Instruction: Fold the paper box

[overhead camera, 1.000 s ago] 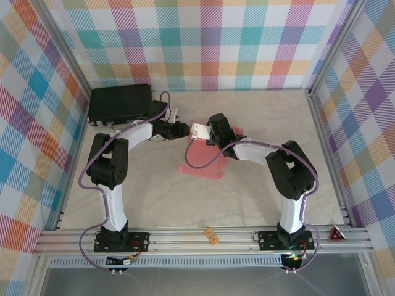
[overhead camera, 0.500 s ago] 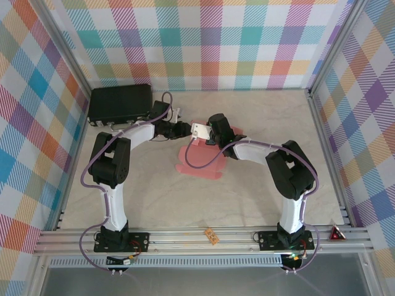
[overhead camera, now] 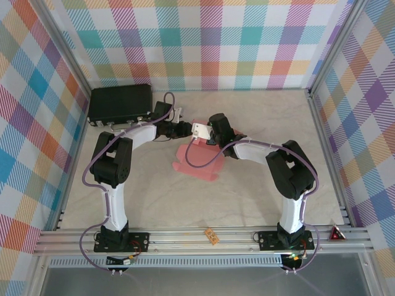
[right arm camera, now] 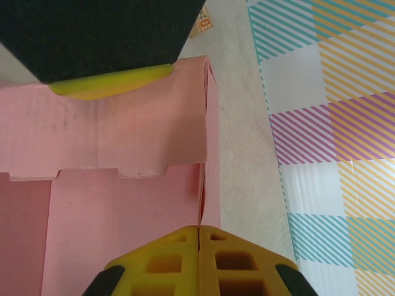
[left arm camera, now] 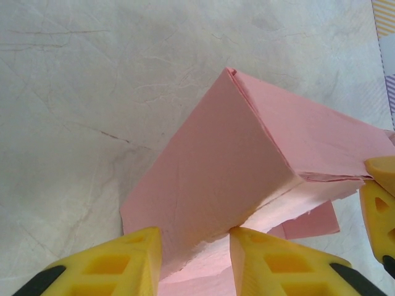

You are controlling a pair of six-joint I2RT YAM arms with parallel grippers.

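The salmon-pink paper box (overhead camera: 196, 161) lies partly folded mid-table, one wall raised at its far end where both grippers meet. My left gripper (overhead camera: 185, 130) comes from the left; in its wrist view, it (left arm camera: 192, 246) straddles the folded-over wall of the paper box (left arm camera: 216, 166), a yellow finger (left arm camera: 123, 262) on each side. My right gripper (overhead camera: 197, 132) comes from the right. Its jaws (right arm camera: 199, 231) are shut on a thin card edge of the paper box (right arm camera: 123, 216). The left gripper's yellow finger (right arm camera: 111, 83) lies along the raised flap's top.
A black hard case (overhead camera: 120, 102) sits at the back left corner. A small orange tag (overhead camera: 211, 235) lies on the front rail, and a red triangle (overhead camera: 336, 232) at the front right. Plaid walls close in three sides.
The flat part of the box has slid a little to the left. The left arm has shifted slightly. Both grips look unchanged.
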